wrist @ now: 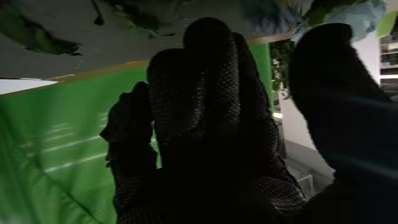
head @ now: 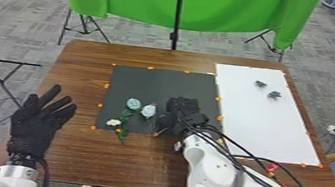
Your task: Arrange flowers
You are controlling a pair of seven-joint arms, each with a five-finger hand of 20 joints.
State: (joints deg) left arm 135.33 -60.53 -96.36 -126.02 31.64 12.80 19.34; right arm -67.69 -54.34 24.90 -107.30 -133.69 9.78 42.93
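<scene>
In the head view, my right hand (head: 182,117) is low over the right part of the dark mat, just right of a pale blue rose (head: 149,110). Another blue rose (head: 133,104) and a small white flower (head: 112,122) with green leaves (head: 125,122) lie left of it. My left hand (head: 40,121) is over the table's left side, fingers straight. The right wrist view has my right hand (wrist: 209,100) with extended fingers and the thumb apart; a blue bloom (wrist: 355,19) is beyond the thumb tip, and green leaves (wrist: 31,32) are beyond the fingers.
On the white sheet (head: 255,116) at the right are two small dark green pieces, one at the back (head: 260,83) and one nearer (head: 274,94). The dark mat (head: 161,81) has orange tape around it. A green cloth (head: 191,6) hangs behind the wooden table (head: 85,73).
</scene>
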